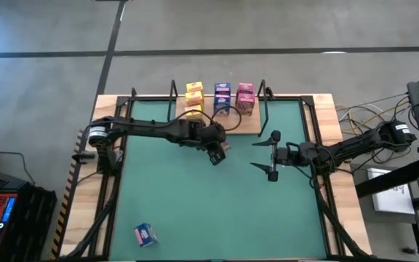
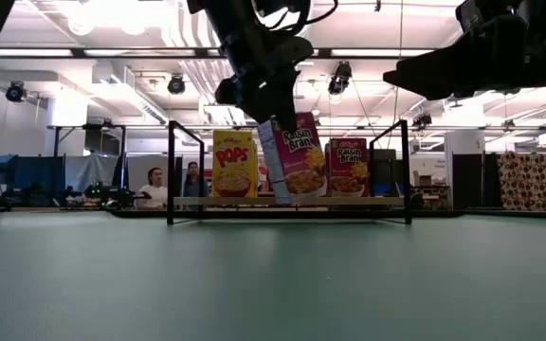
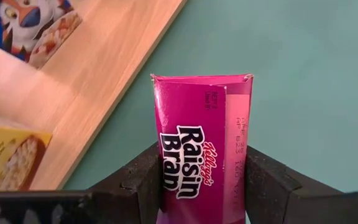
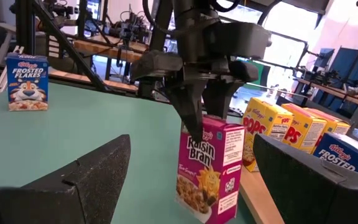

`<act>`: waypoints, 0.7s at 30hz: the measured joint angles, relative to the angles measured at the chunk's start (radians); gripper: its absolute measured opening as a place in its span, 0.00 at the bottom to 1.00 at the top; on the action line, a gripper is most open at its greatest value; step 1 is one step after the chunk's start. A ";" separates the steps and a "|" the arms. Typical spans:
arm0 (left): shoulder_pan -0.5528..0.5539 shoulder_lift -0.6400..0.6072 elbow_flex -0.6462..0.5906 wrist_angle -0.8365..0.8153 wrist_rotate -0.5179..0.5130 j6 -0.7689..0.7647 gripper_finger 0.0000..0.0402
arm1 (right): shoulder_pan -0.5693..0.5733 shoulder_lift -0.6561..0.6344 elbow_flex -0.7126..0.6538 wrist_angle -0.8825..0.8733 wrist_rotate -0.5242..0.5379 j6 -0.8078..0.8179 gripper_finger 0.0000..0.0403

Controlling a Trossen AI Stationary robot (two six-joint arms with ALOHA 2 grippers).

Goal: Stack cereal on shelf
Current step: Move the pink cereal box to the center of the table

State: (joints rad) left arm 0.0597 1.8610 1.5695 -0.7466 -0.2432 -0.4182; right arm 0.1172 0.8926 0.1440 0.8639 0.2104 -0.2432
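The fingers (image 3: 143,180) of the left gripper (image 4: 197,112) are clamped on the two broad faces of a pink cereal box (image 4: 209,168). They hold it near its top end, and the box hangs below them, a little tilted, above the green worktop (image 1: 209,189). In the low view its bottom is clear of the mat. The box is just in front of the shelf (image 1: 252,125), near the front edge of the wooden board, and not yet on it.

The fingers of the right gripper (image 1: 273,156) stand apart and hold nothing. This gripper waits over the worktop to the right of the held box, pointing towards it.

On the shelf the boxes stand in three groups: yellow boxes (image 1: 193,97) on the left, blue boxes (image 1: 222,98) in the middle and pink boxes (image 1: 245,97) on the right. In the high view I count three yellow, two blue and two pink, but the stacks are small and I cannot be sure. One more blue box (image 1: 145,234) lies alone on the worktop, well apart from the shelf, near the front left corner. With the box in the fingers this gives nine boxes.
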 joint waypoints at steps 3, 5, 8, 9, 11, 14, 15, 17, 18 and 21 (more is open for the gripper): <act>0.000 0.000 -0.005 0.032 0.000 0.011 0.40 | 0.000 0.000 0.000 0.000 0.000 0.000 0.81; 0.000 0.000 -0.008 0.029 0.000 0.012 0.40 | 0.000 0.000 0.000 0.000 0.000 0.000 0.81; 0.000 0.009 -0.012 0.041 0.000 0.013 0.40 | 0.000 0.000 0.000 0.000 0.000 0.000 0.81; 0.000 0.016 -0.012 0.039 0.000 0.013 0.40 | 0.000 0.000 0.000 0.000 0.000 0.000 0.81; 0.000 0.032 -0.014 0.042 0.000 0.014 0.40 | 0.000 0.000 0.000 0.000 0.000 0.000 0.81; 0.000 0.043 -0.014 0.069 0.000 0.019 0.40 | 0.000 0.000 0.000 0.000 0.000 0.000 0.81; 0.001 0.045 -0.014 0.077 0.000 0.021 0.40 | 0.000 0.000 0.000 0.000 0.000 0.000 0.81; 0.002 0.048 -0.014 0.080 0.000 0.023 0.40 | 0.000 0.000 0.000 0.000 0.000 0.000 0.81; 0.002 0.052 -0.014 0.082 0.000 0.023 0.40 | 0.000 0.000 0.000 0.000 0.000 0.000 0.81; 0.002 0.059 -0.014 0.081 0.000 0.023 0.40 | 0.000 0.000 0.000 0.000 0.000 0.000 0.81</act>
State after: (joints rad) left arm 0.0616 1.9204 1.5551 -0.6653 -0.2436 -0.3952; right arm 0.1170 0.8928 0.1440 0.8638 0.2104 -0.2432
